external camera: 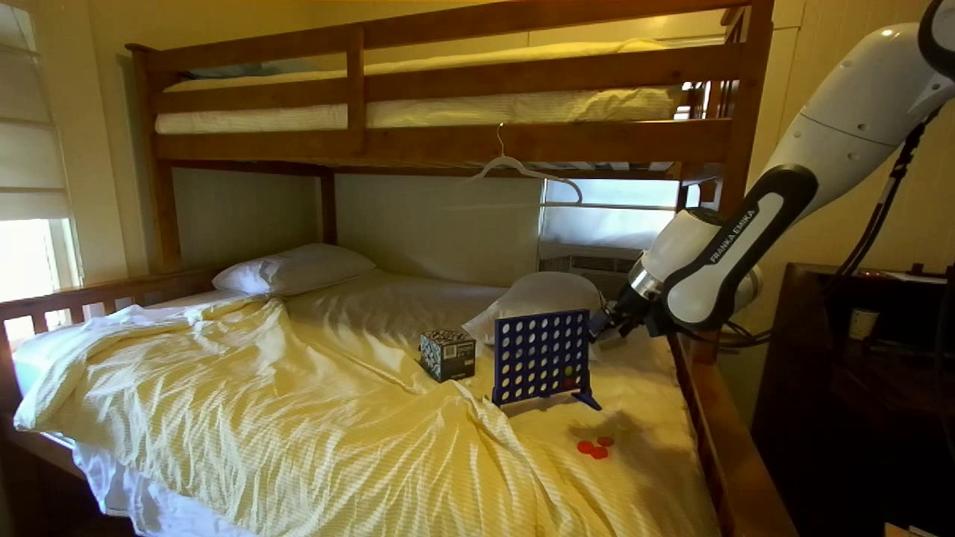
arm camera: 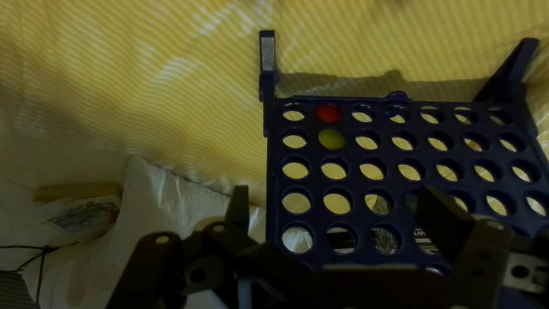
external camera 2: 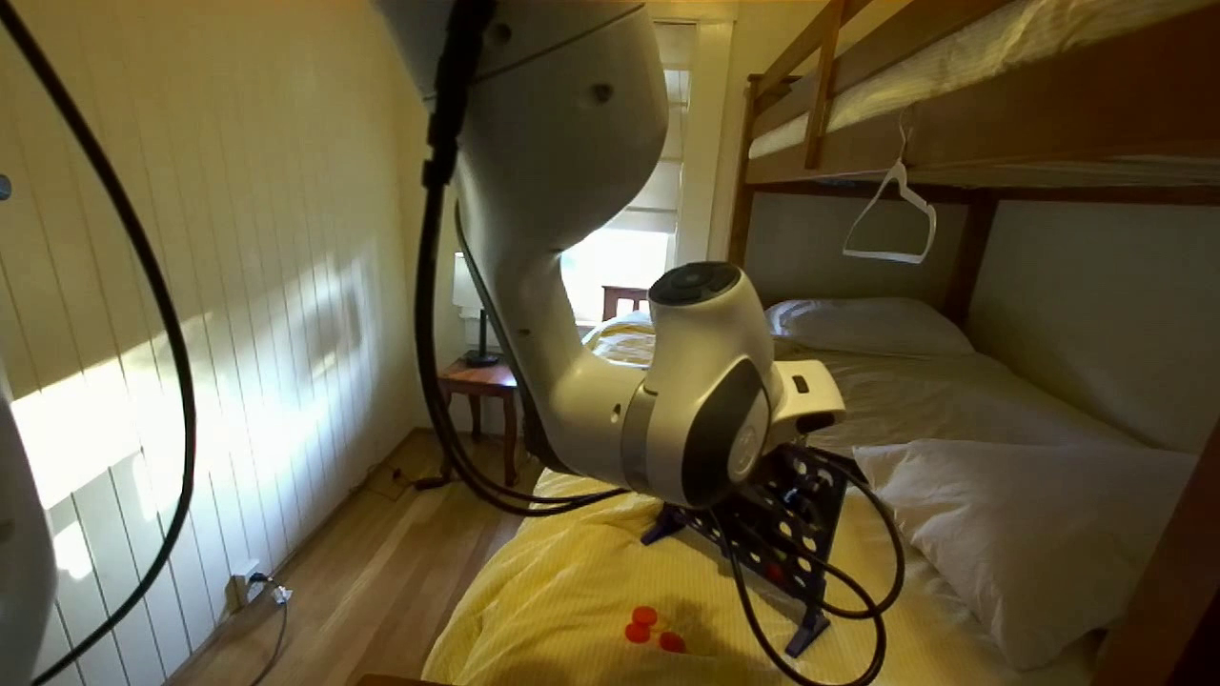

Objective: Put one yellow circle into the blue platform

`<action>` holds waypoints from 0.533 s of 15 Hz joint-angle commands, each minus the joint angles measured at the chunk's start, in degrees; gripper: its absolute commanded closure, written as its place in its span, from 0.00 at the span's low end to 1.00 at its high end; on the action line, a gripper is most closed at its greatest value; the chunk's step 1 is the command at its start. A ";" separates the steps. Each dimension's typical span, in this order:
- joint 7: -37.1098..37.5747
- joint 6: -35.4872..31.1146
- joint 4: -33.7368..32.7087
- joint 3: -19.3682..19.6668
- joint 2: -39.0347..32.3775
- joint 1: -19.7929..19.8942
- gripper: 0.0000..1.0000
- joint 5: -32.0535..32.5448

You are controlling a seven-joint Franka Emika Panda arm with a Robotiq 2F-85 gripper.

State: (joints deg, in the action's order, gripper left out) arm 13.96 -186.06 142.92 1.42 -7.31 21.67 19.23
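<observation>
"Dark blue, upright on the yellow striped bedspread (external camera: 298,418): is that the Connect Four frame (external camera: 538,356)?"

"Yes. A yellow disc (arm camera: 331,138) sits inside it, second row up, directly above a red disc (arm camera: 329,113) in the bottom row."

"Which column?"

"Second in from the end nearest the gripper (arm camera: 333,191)."

"And how do its fingers (arm camera: 238,206) stand?"

"Spread well apart. The wrist view shows part of the frame between them. In an exterior view the gripper is right by the frame's top corner, though I can't tell whether they touch."

"What else is around?"

"Three loose red discs (external camera: 599,453) lie close together on the bedspread, near the frame. A dark patterned box (external camera: 448,355) sits beside it, apart, and a white pillow (external camera: 552,294) lies behind it in an exterior view."

"And higher up?"

"A white hanger (external camera: 503,159) on a wooden bunk rail (external camera: 433,142), and the white Franka arm (external camera: 835,138), slanting down to the gripper."
</observation>
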 commanded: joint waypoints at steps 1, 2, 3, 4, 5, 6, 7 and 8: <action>-0.02 2.91 -0.31 -1.21 0.99 0.86 0.00 -0.61; -0.04 3.13 -0.34 -1.18 0.97 0.81 0.00 -0.65; -0.07 3.37 -0.35 -1.16 0.95 0.76 0.00 -0.68; -0.10 3.54 -0.37 -1.10 0.92 0.71 0.00 -0.69; -5.32 3.51 0.06 2.27 0.96 -3.87 0.00 -7.27; -5.88 3.91 -0.13 2.67 0.91 -4.37 0.00 -8.47; -7.15 4.35 -0.31 3.30 0.91 -5.20 0.00 -10.15; -8.16 4.75 -0.44 3.84 0.79 -6.00 0.00 -11.52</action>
State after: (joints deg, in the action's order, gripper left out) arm 9.46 -183.81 142.86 3.19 -7.31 18.73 12.46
